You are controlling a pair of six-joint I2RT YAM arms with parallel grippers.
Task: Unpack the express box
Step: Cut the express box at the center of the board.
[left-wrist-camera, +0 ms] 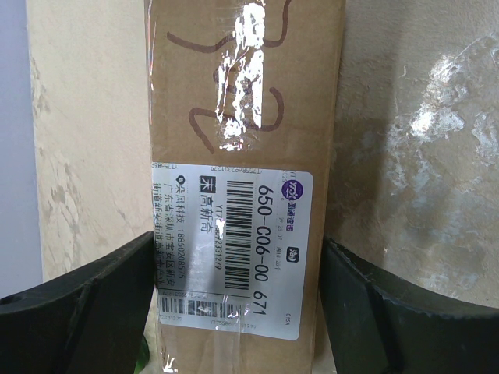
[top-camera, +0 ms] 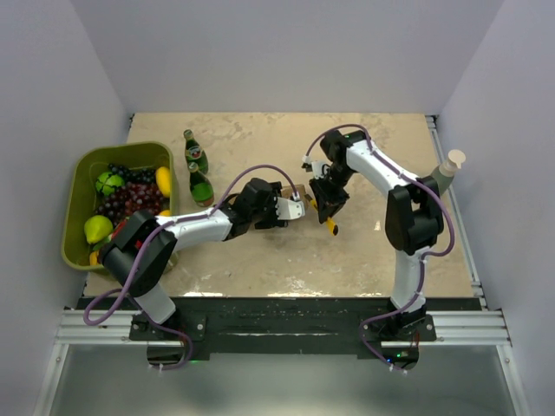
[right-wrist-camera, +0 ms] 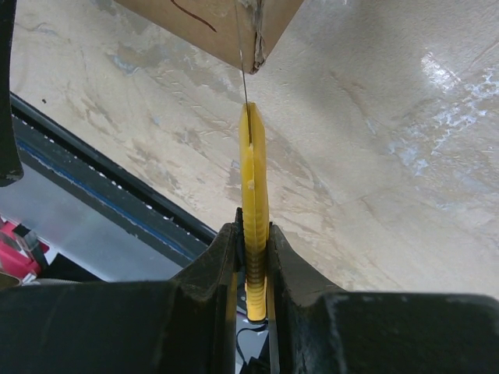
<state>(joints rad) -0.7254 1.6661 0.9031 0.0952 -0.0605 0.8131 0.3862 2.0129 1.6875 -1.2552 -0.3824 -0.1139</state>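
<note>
The express box [left-wrist-camera: 242, 117] is brown cardboard with a white shipping label and glossy tape. It lies lengthwise between my left gripper's [left-wrist-camera: 238, 257] black fingers [left-wrist-camera: 93, 296], which press on both its long sides. In the top view the box [top-camera: 297, 188] sits mid-table between the two grippers, mostly hidden by them. My right gripper [right-wrist-camera: 253, 234] is shut on the yellow utility knife [right-wrist-camera: 255, 179]. The knife's thin blade is extended and reaches the taped end corner of the box [right-wrist-camera: 210, 15]. In the top view the right gripper [top-camera: 328, 208] is just right of the box.
A green bin [top-camera: 76, 173] with grapes and fruit stands at the left. Two green bottles [top-camera: 195, 154] [top-camera: 201, 186] stand beside it, close behind my left arm. A beige cup-like object [top-camera: 451, 165] is at the right edge. The table's front rail [right-wrist-camera: 93, 171] runs along the near edge, well away from the knife.
</note>
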